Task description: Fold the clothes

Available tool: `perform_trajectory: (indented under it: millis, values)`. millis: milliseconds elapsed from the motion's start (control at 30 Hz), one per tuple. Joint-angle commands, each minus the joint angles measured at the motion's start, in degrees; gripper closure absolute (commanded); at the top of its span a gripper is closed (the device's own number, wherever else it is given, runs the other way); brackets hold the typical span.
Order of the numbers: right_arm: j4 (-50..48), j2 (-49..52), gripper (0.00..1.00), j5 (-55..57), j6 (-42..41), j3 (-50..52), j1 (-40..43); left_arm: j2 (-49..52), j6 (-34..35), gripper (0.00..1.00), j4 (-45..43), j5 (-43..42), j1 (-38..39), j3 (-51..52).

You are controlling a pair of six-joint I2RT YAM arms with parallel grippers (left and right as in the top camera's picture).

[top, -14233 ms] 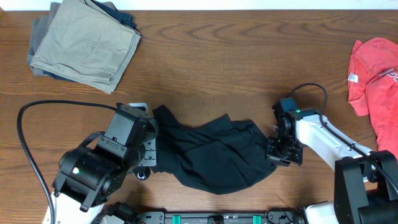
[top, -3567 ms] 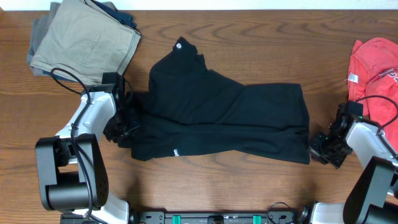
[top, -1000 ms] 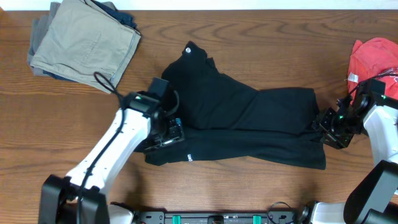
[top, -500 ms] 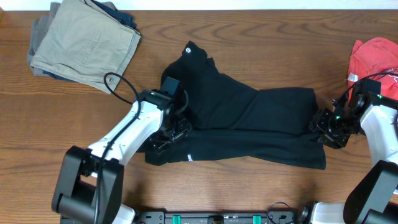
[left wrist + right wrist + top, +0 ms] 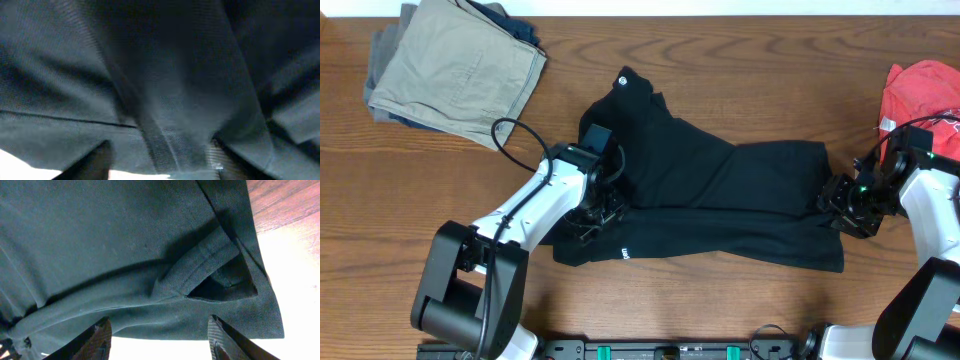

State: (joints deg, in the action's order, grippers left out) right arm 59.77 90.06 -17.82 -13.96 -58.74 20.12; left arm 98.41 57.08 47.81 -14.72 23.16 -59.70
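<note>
Overhead, we see the clothes spread dark across the middle of the table, with khaki trousers at the far left and a red T-shirt at the far right. The left gripper sits on the garment's left part, and the right gripper is at its right edge.

At the left wrist, black cloth fills the view between two fingers. They do not pinch it.

At the right wrist, the jaws stand moderately wide and the folded hem lies between them.
</note>
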Motion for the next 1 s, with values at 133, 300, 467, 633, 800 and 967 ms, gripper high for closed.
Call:
perform_trajectory:
  millis: [133, 300, 467, 633, 800, 967]
  values:
    - [-0.13, 0.28, 0.40, 0.07, 0.98, 0.46, -0.33, 0.50, 0.22, 0.68, -1.44, 0.17, 0.07, 0.37]
    - [-0.13, 0.28, 0.40, 0.07, 0.96, 0.46, -0.33, 0.50, 0.24, 0.68, -0.37, -0.13, 0.31, 0.37]
    - [-0.13, 0.28, 0.40, 0.07, 0.96, 0.46, -0.33, 0.50, 0.28, 0.57, 0.74, -1.29, 1.51, 0.42]
    - [-0.13, 0.28, 0.40, 0.07, 0.98, 0.46, -0.33, 0.50, 1.20, 0.49, 0.70, -1.73, 2.97, 0.42]
    - [-0.09, 0.28, 0.40, 0.09, 0.98, 0.48, -0.33, 0.52, 2.84, 0.48, -0.68, -1.73, 3.43, 0.48]
    - [0.33, 0.28, 0.40, 1.36, 1.01, 0.48, -0.33, 0.52, 2.82, 0.53, -1.25, -1.51, 3.43, 0.48]
